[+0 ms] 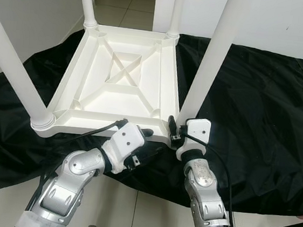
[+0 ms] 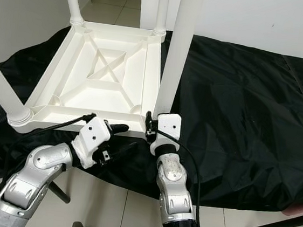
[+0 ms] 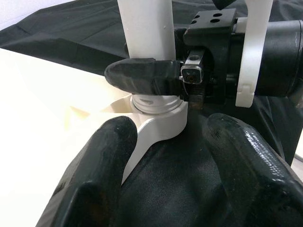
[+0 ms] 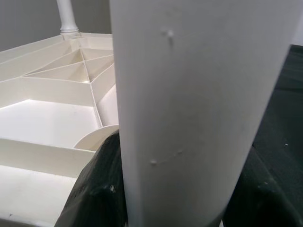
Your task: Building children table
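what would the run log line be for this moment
stage: fitting table leg | right gripper: shut on table leg at near-right corner | left gripper: open, beside that corner | upturned tabletop on black cloth

Bright, even light; wrist close-ups perhaps soft.

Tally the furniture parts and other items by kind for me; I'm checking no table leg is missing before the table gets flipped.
White table legs standing in the corner sockets: 4, including the near right leg and the near left leg
White upturned tabletop: 1
Black cloth under it: 1
Robot grippers: 2, the right gripper clasping the near right leg, the left gripper beside it
Total: 8
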Available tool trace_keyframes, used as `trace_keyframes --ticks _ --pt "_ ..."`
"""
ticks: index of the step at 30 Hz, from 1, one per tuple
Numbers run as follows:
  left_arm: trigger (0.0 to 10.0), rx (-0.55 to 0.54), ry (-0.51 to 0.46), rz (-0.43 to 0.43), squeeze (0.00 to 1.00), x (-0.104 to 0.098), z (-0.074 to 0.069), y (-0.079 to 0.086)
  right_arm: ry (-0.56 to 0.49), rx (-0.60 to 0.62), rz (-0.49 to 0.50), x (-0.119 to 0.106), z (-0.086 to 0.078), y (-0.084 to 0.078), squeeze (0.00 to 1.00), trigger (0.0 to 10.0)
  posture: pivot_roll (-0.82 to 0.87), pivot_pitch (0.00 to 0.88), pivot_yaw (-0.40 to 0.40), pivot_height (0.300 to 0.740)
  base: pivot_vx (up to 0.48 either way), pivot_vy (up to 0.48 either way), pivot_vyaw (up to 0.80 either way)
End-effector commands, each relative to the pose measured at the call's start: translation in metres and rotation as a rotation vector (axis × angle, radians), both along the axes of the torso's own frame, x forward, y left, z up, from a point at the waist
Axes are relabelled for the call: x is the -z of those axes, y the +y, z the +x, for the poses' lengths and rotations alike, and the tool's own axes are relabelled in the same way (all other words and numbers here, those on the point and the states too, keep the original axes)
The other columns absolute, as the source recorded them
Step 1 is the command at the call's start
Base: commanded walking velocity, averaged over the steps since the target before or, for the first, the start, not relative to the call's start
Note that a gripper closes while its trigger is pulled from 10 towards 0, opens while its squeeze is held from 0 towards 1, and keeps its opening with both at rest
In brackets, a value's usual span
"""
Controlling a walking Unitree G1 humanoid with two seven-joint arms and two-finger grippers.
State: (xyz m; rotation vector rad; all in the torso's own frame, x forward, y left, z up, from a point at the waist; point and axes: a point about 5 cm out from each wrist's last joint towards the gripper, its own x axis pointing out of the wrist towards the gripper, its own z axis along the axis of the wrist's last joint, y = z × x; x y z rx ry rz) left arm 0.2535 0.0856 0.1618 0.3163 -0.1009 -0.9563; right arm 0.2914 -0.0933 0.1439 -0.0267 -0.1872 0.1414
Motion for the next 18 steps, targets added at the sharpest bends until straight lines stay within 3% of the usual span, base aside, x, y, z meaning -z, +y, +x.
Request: trace_keyframes --ticks 1,5,6,7,8,15,18 --pt "10.0 -0.085 -0.017 -0.015 0.0 0.0 0.004 0.003 0.036 0.035 0.022 0.005 -0.004 0.005 0.0 10.0 -0.04 0.105 0.011 0.74 0.0 0.0 0.0" --pt "10.0 -0.091 -0.017 -0.018 0.0 0.0 0.004 0.004 0.03 0.033 0.027 0.003 -0.004 0.005 0.0 10.0 -0.05 0.107 0.01 0.74 0.0 0.0 0.0" --pt "10.0 -0.088 -0.017 -0.016 0.0 0.0 0.003 0.003 0.024 0.032 0.026 0.001 -0.003 0.006 0.32 10.0 -0.04 0.109 0.009 0.74 0.0 0.0 0.0" --pt "10.0 -0.086 -0.016 -0.014 0.0 0.001 0.003 0.003 0.021 0.032 0.026 0.0 -0.003 0.006 0.94 10.0 -0.04 0.109 0.009 0.74 0.0 0.0 0.0" --pt "10.0 -0.083 -0.018 -0.011 0.0 0.0 0.003 0.003 0.01 0.025 0.024 -0.002 -0.003 0.006 1.0 10.0 -0.04 0.11 0.01 0.74 0.0 0.0 0.0" --pt "10.0 -0.089 -0.023 -0.008 0.0 -0.001 0.005 0.005 0.006 0.02 0.021 -0.005 -0.002 0.003 1.0 10.0 -0.04 0.11 0.007 0.74 0.0 0.0 0.0" --pt "10.0 -0.091 -0.027 -0.007 0.0 -0.001 0.005 0.005 0.013 -0.035 0.022 -0.006 0.0 -0.002 1.0 10.0 -0.04 0.108 0.004 0.74 0.0 0.0 0.0"
